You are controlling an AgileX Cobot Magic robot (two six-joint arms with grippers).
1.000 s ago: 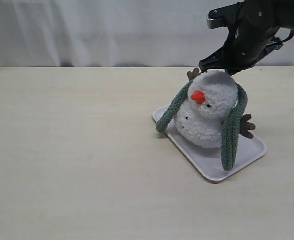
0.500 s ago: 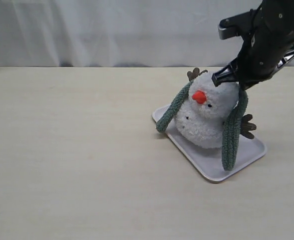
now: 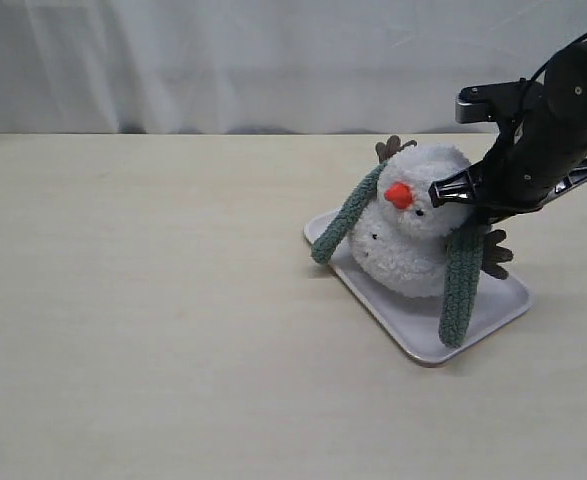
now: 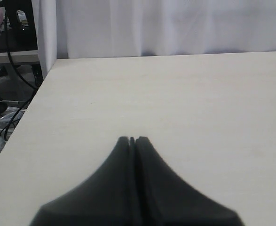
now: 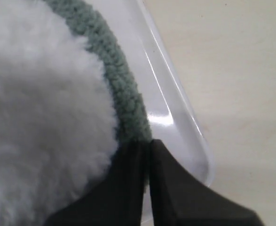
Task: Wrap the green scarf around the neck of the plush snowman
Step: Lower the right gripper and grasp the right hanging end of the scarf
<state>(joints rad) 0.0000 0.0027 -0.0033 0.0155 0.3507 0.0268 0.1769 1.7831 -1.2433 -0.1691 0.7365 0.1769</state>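
Observation:
The plush snowman [image 3: 413, 225] leans tilted on a white tray [image 3: 413, 345], its orange nose facing the camera. Behind it runs the green scarf [image 3: 463, 285]: one end hangs down at its right side, the other end [image 3: 345, 222] slants down at its left. My right gripper [image 3: 463, 196] is pressed against the right side of the head, shut on the green scarf [image 5: 116, 75] where it runs along the white fur [image 5: 39, 108]. My left gripper [image 4: 133, 140] is shut and empty over bare table. The neck crease is hidden by fur.
The tray's clear rim [image 5: 189, 122] lies just beyond the right gripper [image 5: 147, 143]. A brown twig arm [image 3: 493, 252] sticks out at the right, another [image 3: 387, 148] behind the head. A white curtain [image 3: 223, 60] backs the table; the table's left edge [image 4: 34, 94] shows in the left wrist view.
The right gripper has moved right and down, from above the snowman's head to beside it, drawing the scarf's right side lower. The snowman has barely moved.

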